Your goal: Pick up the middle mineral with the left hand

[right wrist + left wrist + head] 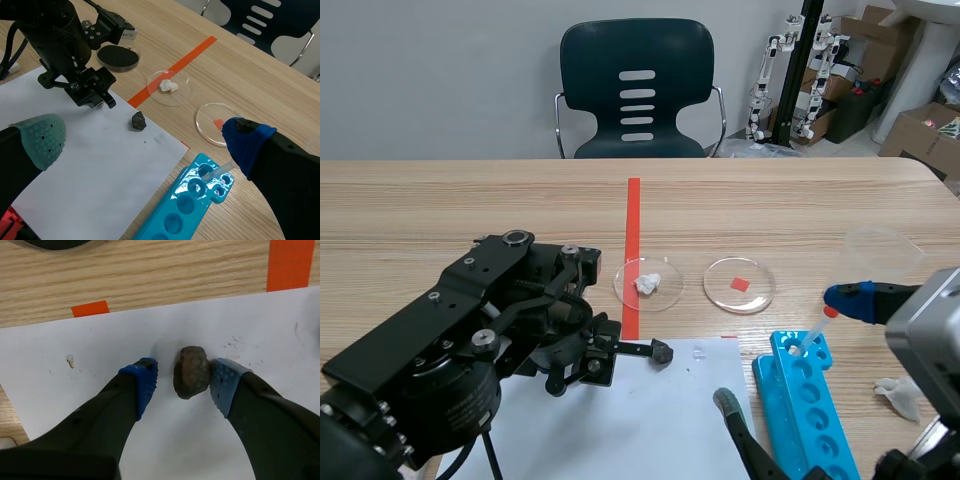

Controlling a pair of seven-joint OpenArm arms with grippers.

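A dark brown mineral (191, 371) lies on the white paper (150, 330), also seen in the scene view (661, 352) and the right wrist view (138, 121). My left gripper (184, 382) is partly open, low over the paper. In its own view the mineral sits between the blue pads, close against one pad (223, 385) and a gap away from the other (145, 382). The right wrist view shows that gripper (102, 100) slightly short of the mineral. My right gripper (145, 140) stands open over the paper's near right, with nothing in its grip.
Past the paper stand a petri dish with a white mineral (647, 283) and another dish with a red bit (741, 283). A dish of dark material (117, 57) sits further left. A blue rack (810, 400) holding a dropper, a clear cup (880, 255) and a crumpled tissue (900, 395) are at the right.
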